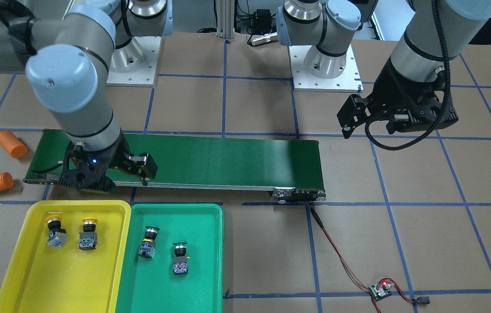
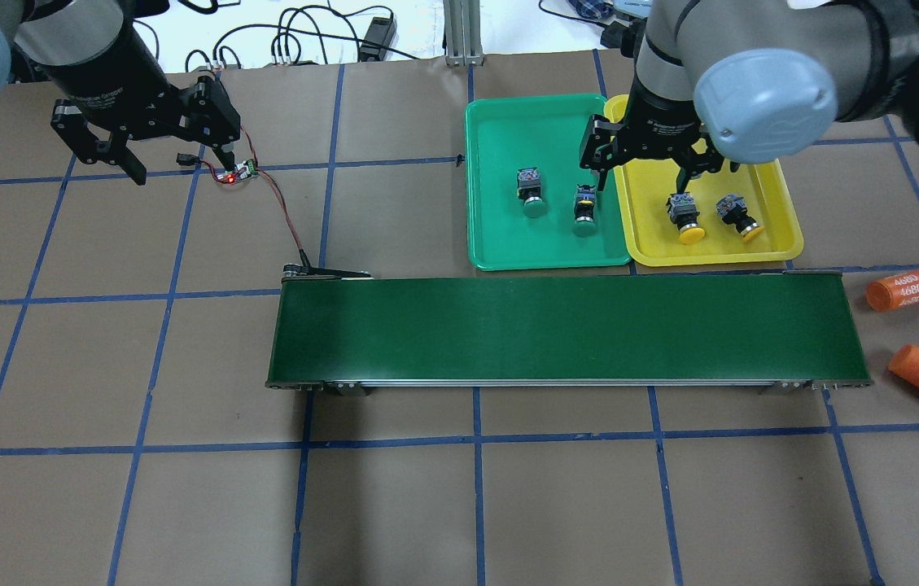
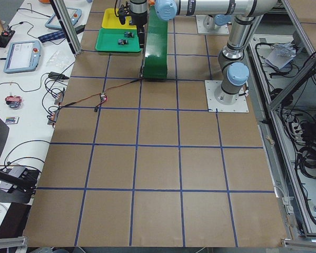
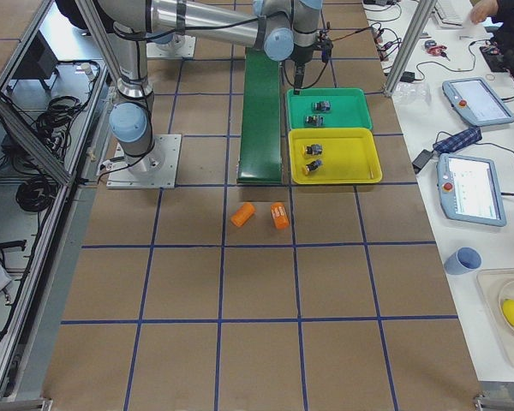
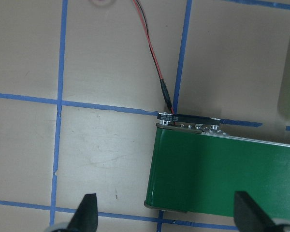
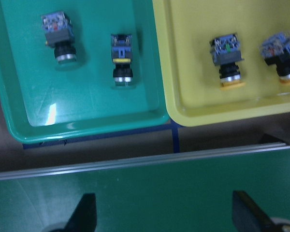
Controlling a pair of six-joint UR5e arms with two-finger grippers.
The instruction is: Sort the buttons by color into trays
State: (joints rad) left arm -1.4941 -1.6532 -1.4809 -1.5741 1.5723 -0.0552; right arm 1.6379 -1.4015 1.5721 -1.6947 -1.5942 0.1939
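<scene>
Read across the overhead view from its left edge. Noted the left gripper [image 2: 181,155] hanging over bare table, released, fingers spread wide with nothing between. Spotted just beside it a small circuit board [image 2: 238,171] with a red light, joined by a red-and-black wire [image 2: 284,213] to the near end of the conveyor belt [image 2: 565,330]. Logged the belt as long and dark green. Found the green tray [image 2: 500,240] past the belt's far edge: shallow, round-cornered, side by side with the yellow tray [image 2: 781,183]. Counted two buttons in the green tray, the left green button [image 2: 531,195] and the right green button [image 2: 584,210], both lying on their sides, green mushroom caps toward the belt, black collars, grey-blue switch bodies, a yellow band on the right one. Marked the right gripper [image 2: 643,167] above the belt's edge by the seam of the trays, likewise released and holding nothing. Counted two more in the yellow tray, the left yellow button [image 2: 684,220] and the right yellow button [image 2: 738,217], on their sides, yellow caps toward the belt, apart from each other. Saw two orange cylinders [image 2: 903,290] on the table at far right, one marked 4680.
</scene>
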